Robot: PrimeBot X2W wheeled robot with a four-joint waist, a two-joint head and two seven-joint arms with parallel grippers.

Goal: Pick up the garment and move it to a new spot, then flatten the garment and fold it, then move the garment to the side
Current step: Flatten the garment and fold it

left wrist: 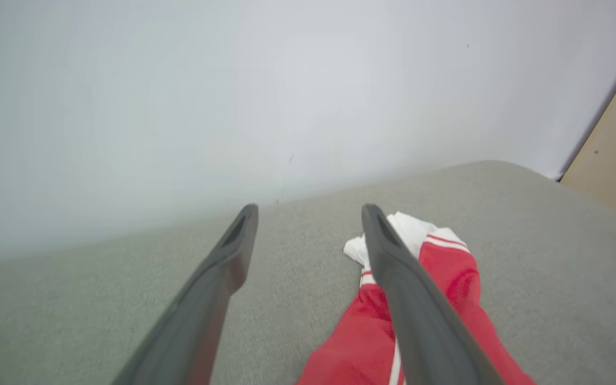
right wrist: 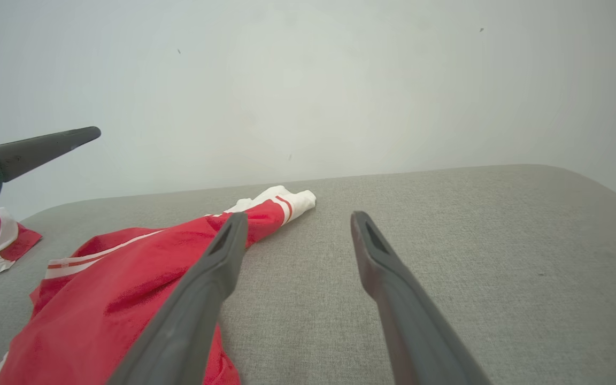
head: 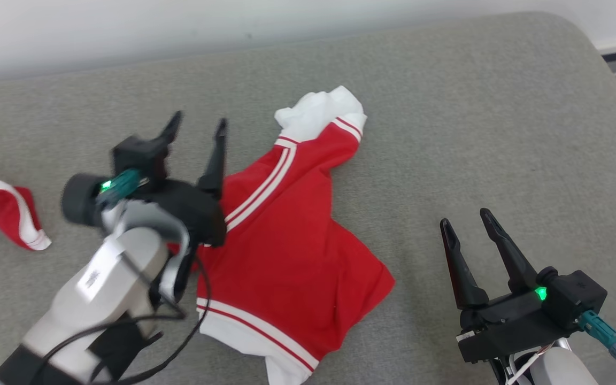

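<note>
- Fingers of the left gripper (head: 197, 128) stand apart, empty, above the left edge of the garment (head: 286, 251)
- Right gripper (head: 466, 220) is likewise spread, holding nothing, near its right side
- Red with white trim, it lies crumpled on the grey cushion (head: 500, 107)
- Likely light, limp, quick to crease; pinch cuffs and hem corners to spread it

L gripper (head: 200, 120) spread over garment (head: 286, 251), R gripper (head: 465, 218) spread nearby.
</note>
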